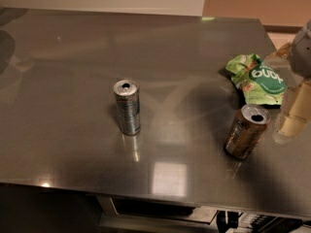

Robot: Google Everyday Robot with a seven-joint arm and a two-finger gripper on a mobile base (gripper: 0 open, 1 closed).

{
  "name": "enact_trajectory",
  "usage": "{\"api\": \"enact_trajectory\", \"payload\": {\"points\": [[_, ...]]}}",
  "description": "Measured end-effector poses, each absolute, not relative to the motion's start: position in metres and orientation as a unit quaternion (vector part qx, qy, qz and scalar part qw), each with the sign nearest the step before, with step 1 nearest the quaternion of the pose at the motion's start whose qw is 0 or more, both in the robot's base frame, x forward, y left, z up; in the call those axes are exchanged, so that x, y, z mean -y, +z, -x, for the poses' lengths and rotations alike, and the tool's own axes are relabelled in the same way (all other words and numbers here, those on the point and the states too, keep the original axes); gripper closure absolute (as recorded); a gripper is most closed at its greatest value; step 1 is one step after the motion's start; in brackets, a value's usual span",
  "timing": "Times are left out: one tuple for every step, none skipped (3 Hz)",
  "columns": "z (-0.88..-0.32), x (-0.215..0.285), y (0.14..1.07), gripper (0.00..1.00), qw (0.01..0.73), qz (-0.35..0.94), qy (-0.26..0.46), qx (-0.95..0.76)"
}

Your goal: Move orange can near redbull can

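cans stood well apart on the table [58,81], a broad grey metal top with soft reflections. the orange can [247,131] was on the right side, toward the front edge, its foot set a little left of its top so that it looked tilted in this view. its silver top faced the camera with the opening showing dark. the redbull can [127,107] stood upright near the middle of the table, left of the orange can, its silver top opened too. only table surface lay between the two, with a dark shadow [204,106] spread over part of it.

a crumpled green bag [257,77] with white lettering lay behind the orange can, toward the right rear of the table, near the can but apart from it.

the end effector [293,118] was at the right edge of the view, just right of the orange can and in front of the bag. its pale beige parts hung over the table's right side, below a grey rounded part of the arm [303,47]. a narrow strip of table showed between it and the can. whether it was wide or narrow could not be told, since the edge of the view cut it off.
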State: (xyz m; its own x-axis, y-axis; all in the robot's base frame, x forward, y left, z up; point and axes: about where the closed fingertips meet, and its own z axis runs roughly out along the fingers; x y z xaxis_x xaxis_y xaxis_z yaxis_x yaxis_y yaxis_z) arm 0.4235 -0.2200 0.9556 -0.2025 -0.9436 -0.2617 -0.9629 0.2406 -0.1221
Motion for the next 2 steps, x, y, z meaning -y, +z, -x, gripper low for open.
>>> {"api": "enact_trajectory", "payload": {"points": [[-0.413,0.219,0.935,0.0,0.147,0.62,0.064,-0.768],[-0.405,0.212,0.914,0.0,0.154,0.625,0.088,-0.76]]}}
